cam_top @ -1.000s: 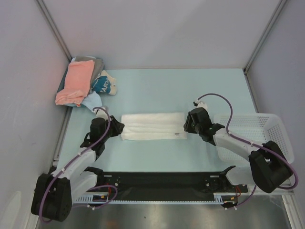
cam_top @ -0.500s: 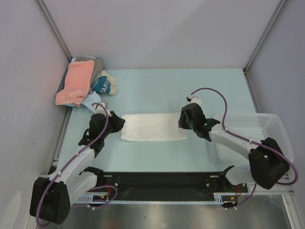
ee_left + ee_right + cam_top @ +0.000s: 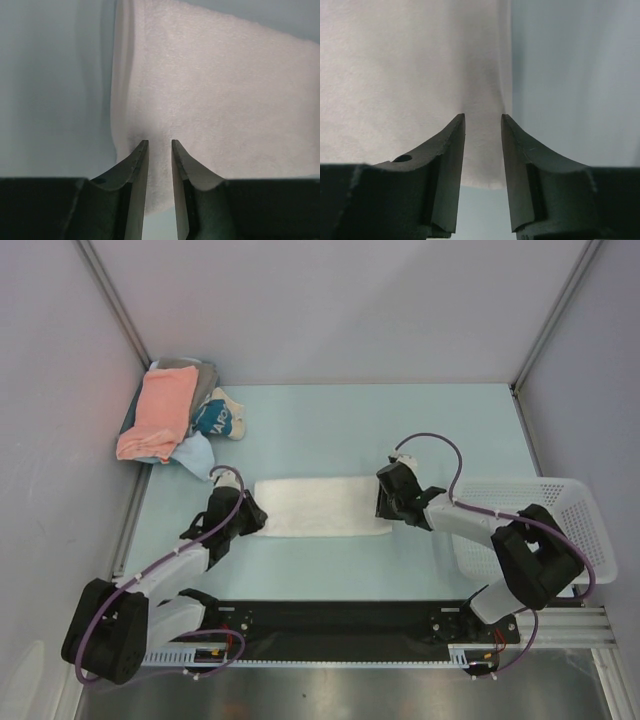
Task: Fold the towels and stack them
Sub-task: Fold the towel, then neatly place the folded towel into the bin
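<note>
A white towel [image 3: 320, 505] lies flat as a long folded strip on the pale blue table. My left gripper [image 3: 256, 518] is at its left end and my right gripper [image 3: 384, 508] is at its right end. In the left wrist view my gripper [image 3: 159, 145] is slightly open, tips resting on the towel [image 3: 215, 90] near its corner. In the right wrist view my gripper [image 3: 483, 117] is also slightly open over the towel [image 3: 410, 65]. The salmon-pink towel [image 3: 160, 412], grey towel [image 3: 203, 375] and light blue towel [image 3: 195, 453] are piled at the back left.
A small teal bundle with white print [image 3: 215, 418] sits beside the pile. A white mesh basket [image 3: 570, 505] stands at the right edge, close to the right arm. Grey walls close in the left, back and right.
The white towel went from ridged and lifted at its ends to lying flat. Both grippers lowered onto its ends and shifted slightly toward the near edge.
</note>
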